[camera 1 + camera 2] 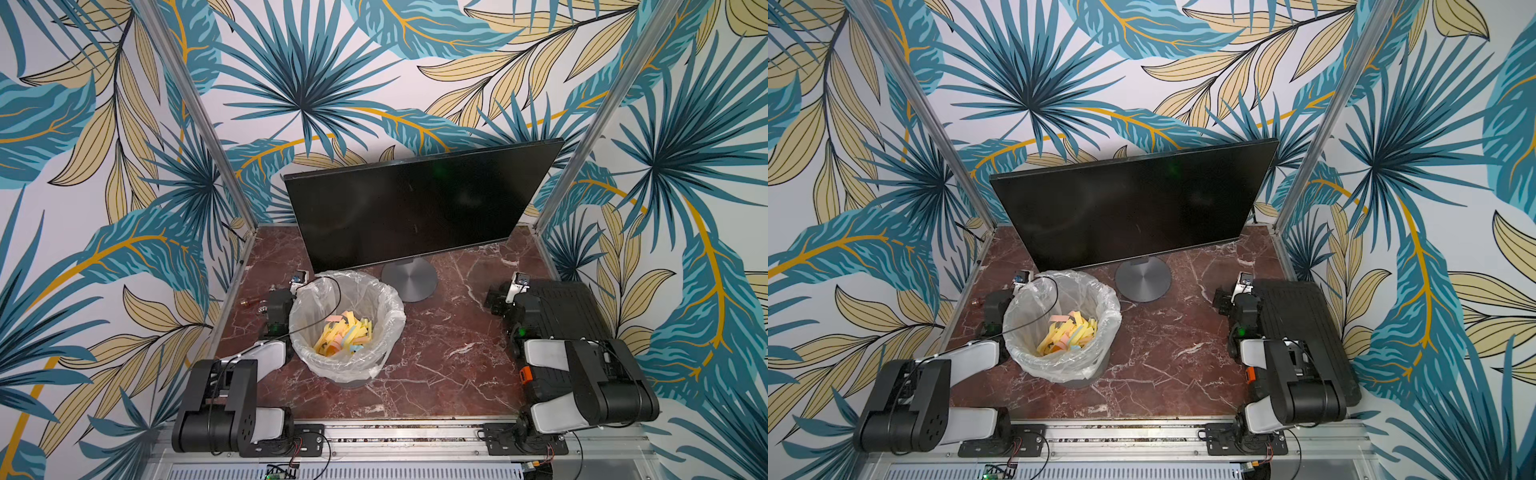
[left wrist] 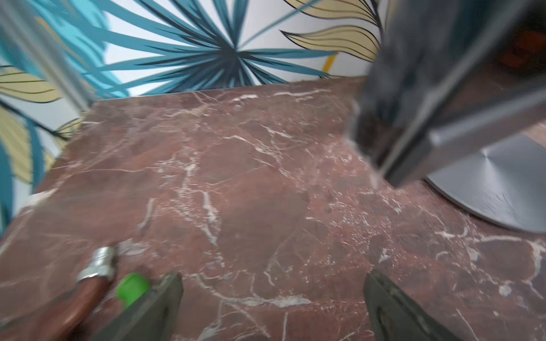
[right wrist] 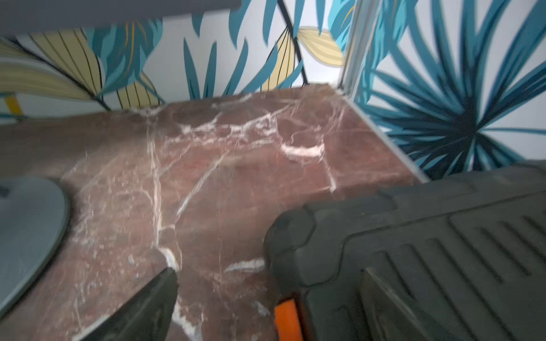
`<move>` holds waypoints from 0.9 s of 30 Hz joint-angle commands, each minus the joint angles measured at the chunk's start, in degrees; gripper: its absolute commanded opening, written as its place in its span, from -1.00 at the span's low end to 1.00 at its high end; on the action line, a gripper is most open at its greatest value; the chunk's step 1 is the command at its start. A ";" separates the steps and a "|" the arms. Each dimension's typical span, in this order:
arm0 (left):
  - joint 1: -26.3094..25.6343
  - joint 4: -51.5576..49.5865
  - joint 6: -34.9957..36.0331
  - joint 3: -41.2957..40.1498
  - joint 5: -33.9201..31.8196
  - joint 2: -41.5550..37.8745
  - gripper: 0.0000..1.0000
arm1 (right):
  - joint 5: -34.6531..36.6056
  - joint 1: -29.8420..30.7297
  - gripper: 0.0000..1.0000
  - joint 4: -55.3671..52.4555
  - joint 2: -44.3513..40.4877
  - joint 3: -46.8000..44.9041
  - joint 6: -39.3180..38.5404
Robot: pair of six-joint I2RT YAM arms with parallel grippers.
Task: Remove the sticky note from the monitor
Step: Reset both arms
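monitor [image 2: 413, 88] blurred and cropped in left wrist view, foot [image 3: 26, 230] cut by right wrist edge, brown-handled tool [image 2: 88, 292] blurred, unidentifiable, black case [image 1: 569, 307] partly under right arm [image 1: 598, 386]

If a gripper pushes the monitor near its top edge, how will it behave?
Probably it rocks: the wide monitor stands on one small round foot. The foot looks like metal, so likely heavy enough not to slide on the smooth table.
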 commanded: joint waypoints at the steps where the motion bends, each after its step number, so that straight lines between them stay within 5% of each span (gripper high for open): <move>1: -0.85 9.85 3.69 1.24 2.95 5.35 1.00 | -2.50 0.47 0.99 4.01 1.03 0.09 -2.18; 5: -0.97 22.52 1.44 -2.42 -1.20 10.13 1.00 | -2.46 0.45 0.99 2.15 0.49 0.59 -1.83; 8: -1.30 13.22 0.81 0.16 -5.57 7.26 1.00 | -2.43 0.47 0.99 2.25 0.49 0.50 -1.94; 27: -1.92 13.49 0.65 0.31 -7.33 7.66 1.00 | -2.30 0.65 0.99 2.33 0.42 0.45 -2.05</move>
